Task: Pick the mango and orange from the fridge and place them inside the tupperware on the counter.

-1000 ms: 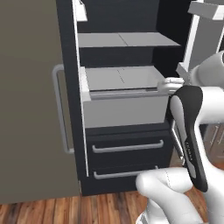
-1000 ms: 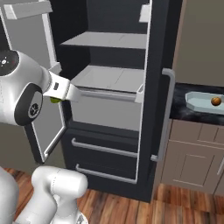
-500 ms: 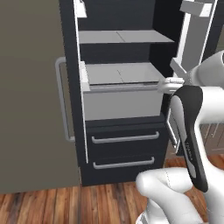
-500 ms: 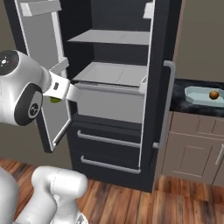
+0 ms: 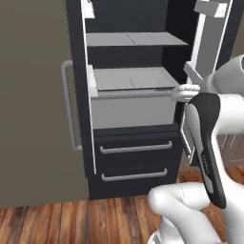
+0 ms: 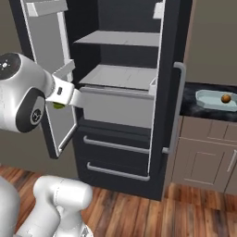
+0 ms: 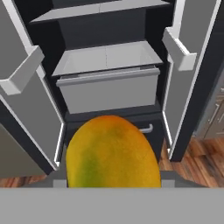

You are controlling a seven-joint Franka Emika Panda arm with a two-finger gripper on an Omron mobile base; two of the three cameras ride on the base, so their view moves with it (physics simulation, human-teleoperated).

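The yellow-green mango [image 7: 111, 153] looms close in the hand view, and my gripper [image 6: 60, 99] is shut on it in front of the open black fridge [image 6: 125, 28]. In the right base view the mango [image 6: 58, 105] peeks out under the hand, level with the grey fridge drawer [image 6: 115, 104]. The orange [image 6: 225, 98] lies in the pale tupperware [image 6: 208, 99] on the black counter [image 6: 190, 105] to the right. In the left base view my hand [image 5: 185, 90] sits by the drawer's right end.
Both fridge doors stand open, the left one [image 6: 48, 69] just behind my hand and the right one [image 6: 171, 92] between me and the counter. Brown cabinets [image 6: 203, 157] sit under the counter. Wooden floor [image 5: 71, 219] lies in front of the fridge.
The whole picture has shifted in both base views, so the base has moved in front of the fridge. My gripper keeps hold of the mango.
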